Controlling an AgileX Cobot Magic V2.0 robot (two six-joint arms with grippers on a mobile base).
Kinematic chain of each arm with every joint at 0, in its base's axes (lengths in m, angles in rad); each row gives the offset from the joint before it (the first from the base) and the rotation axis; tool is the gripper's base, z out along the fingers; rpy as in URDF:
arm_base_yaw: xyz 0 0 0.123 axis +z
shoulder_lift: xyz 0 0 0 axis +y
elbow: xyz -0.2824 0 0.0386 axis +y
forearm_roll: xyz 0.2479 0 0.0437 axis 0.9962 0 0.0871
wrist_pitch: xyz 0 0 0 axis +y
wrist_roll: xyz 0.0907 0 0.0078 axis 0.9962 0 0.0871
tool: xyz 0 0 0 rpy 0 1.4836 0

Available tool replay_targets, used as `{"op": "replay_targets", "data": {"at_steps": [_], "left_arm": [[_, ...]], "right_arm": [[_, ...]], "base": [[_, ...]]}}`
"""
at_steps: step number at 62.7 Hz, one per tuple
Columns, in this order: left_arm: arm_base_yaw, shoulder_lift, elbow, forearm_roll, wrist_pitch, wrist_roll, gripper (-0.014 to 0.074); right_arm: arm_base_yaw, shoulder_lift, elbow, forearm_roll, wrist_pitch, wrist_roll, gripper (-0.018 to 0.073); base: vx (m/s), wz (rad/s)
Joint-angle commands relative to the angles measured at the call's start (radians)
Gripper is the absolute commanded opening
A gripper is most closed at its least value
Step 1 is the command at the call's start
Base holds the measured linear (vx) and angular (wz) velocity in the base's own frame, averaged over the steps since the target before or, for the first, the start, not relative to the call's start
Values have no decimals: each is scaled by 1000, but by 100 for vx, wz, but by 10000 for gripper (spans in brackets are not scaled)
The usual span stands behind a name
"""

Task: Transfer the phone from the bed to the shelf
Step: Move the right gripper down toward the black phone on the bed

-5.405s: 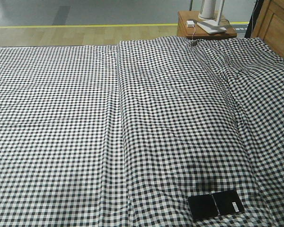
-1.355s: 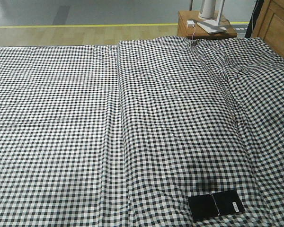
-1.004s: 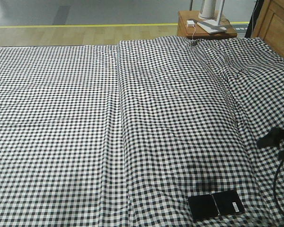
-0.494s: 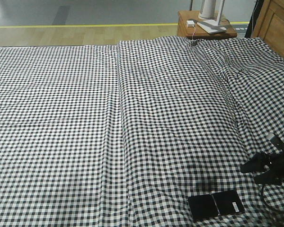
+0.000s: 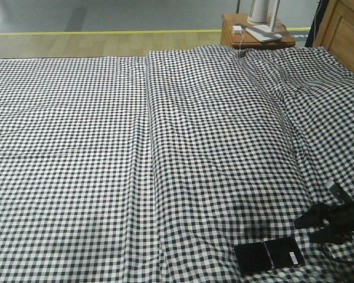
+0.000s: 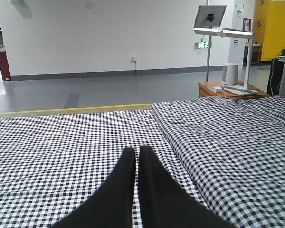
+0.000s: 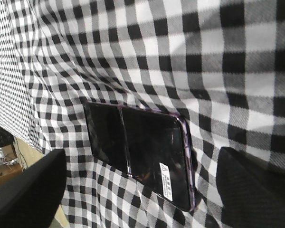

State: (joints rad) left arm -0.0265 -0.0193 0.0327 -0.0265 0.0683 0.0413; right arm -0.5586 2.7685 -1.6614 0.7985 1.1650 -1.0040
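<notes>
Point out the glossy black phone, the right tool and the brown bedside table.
Glossy black phone (image 7: pixel 137 152), right wrist view, screen middle.
Right tool (image 5: pixel 304 230), front view, between fingertips.
Brown bedside table (image 5: pixel 228 23), front view, bare top.

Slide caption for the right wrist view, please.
Open right pincer framing the phone, which lies flat on the checked bed.

The light is bright and even. The bed looks sharp. A soft shadow lies by the shiny phone.
</notes>
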Motion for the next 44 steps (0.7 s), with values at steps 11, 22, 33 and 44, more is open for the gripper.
{"op": "replay_targets", "data": {"at_steps": [11,22,33,44], "left_arm": [[2,-6,-24,-11,-75,-9,1],[2,-6,-24,-11,-75,-9,1],[2,-6,-24,-11,-75,-9,1],[2,-6,-24,-11,-75,-9,1]], "right_arm": [[-2,-41,-10,22,124,-10,594],[-2,-41,40,41,124,-54,594],[-2,-41,78,105,123,-137,594],[-2,-32,78,108,122,-146,594]], "base": [[0,0],[0,0],[0,0],[0,0]]}}
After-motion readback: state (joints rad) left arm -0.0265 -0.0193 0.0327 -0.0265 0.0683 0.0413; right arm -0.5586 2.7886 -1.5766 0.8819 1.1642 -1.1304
